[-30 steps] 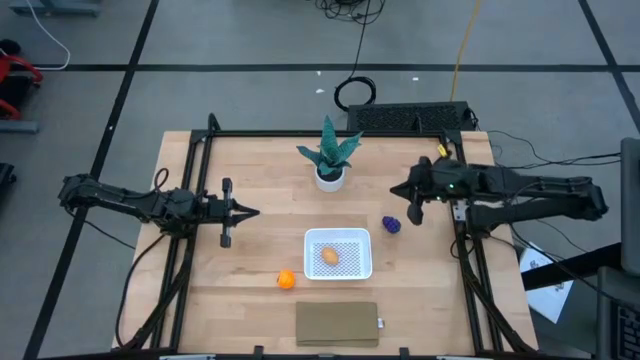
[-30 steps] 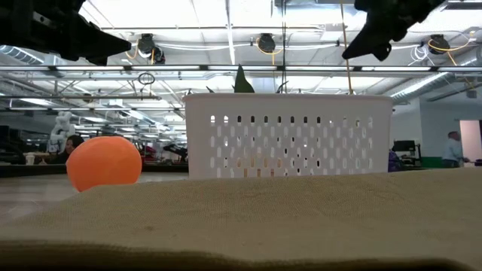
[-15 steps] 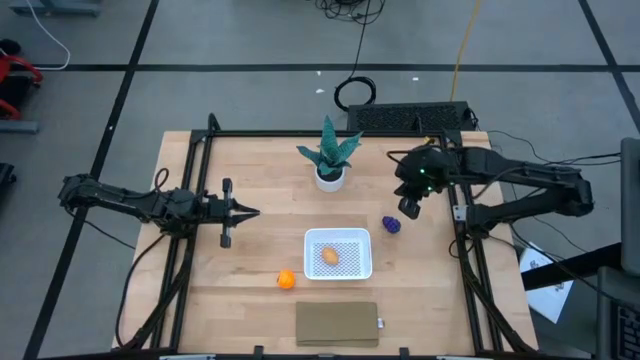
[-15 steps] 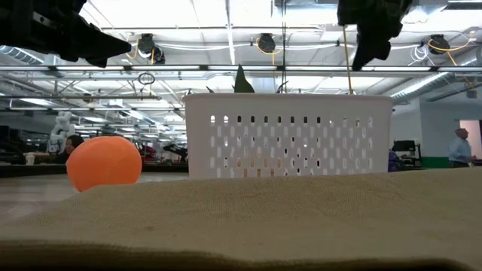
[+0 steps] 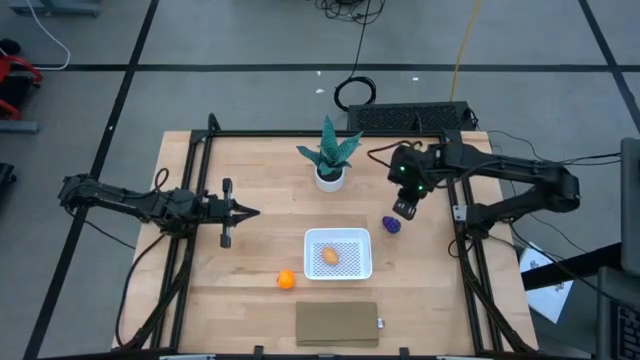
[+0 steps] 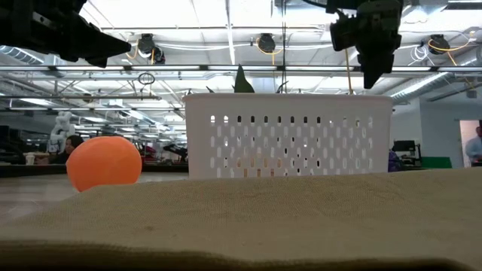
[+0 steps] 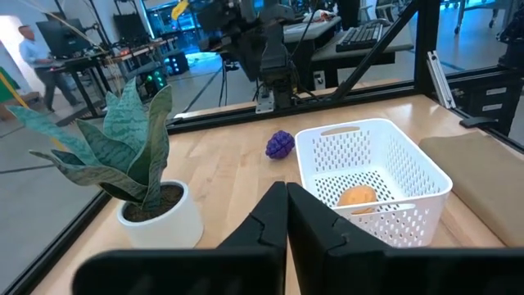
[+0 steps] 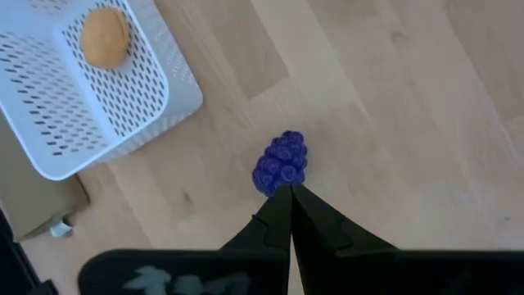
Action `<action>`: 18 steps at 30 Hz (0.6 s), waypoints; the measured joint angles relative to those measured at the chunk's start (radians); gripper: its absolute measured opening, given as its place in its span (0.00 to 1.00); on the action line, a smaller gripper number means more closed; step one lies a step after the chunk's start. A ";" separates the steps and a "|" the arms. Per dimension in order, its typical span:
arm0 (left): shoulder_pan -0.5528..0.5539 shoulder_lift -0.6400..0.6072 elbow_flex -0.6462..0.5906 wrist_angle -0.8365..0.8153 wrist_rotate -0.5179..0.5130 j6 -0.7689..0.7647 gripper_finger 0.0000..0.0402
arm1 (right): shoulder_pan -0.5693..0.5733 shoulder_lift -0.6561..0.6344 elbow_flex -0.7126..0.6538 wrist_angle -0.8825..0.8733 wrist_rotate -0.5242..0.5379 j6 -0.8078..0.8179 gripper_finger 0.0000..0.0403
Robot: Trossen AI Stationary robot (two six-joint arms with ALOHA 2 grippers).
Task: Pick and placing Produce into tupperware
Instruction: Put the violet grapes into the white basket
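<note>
The white tupperware [image 5: 352,268] stands at the table's middle with the tan-yellow oval [image 5: 330,256] lying in it. The orange ball [image 5: 286,280] rests on the table to its left, and the purple lump [image 5: 392,225] rests on the table to its right. My right gripper [image 5: 406,211] is shut and points steeply down. It hangs above the purple lump [image 8: 281,162], a little to the lump's far side, with its tips [image 8: 291,190] clear of it. My left gripper [image 5: 255,211] is shut and level over the table's left part, touching nothing.
A green potted plant [image 5: 330,160] stands at the far middle, between the two arms. A flat tan pad [image 5: 337,323] lies at the near edge in front of the tupperware. Black frame rails [image 5: 466,250] run along the table's left and right sides.
My right gripper has tipped from a slant to pointing steeply down. It has also come down a little and now hangs over the purple lump, still shut. The produce and the tupperware have not moved.
</note>
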State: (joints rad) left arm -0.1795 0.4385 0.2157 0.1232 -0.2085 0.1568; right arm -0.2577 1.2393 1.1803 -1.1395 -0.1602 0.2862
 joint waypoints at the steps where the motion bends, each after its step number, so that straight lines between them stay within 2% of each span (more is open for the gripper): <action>1: 0.000 0.000 0.000 0.000 0.000 0.002 0.03 | 0.000 0.012 0.008 -0.007 0.000 -0.005 0.00; 8: 0.000 0.000 0.000 0.000 0.000 0.003 0.07 | 0.000 0.074 0.053 -0.029 0.000 -0.039 0.00; 18: 0.000 0.000 0.000 -0.018 -0.001 0.004 0.01 | -0.008 0.145 0.111 -0.128 -0.002 -0.071 0.00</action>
State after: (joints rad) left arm -0.1791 0.4385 0.2157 0.1056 -0.2092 0.1612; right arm -0.2653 1.3845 1.2915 -1.2678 -0.1623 0.2153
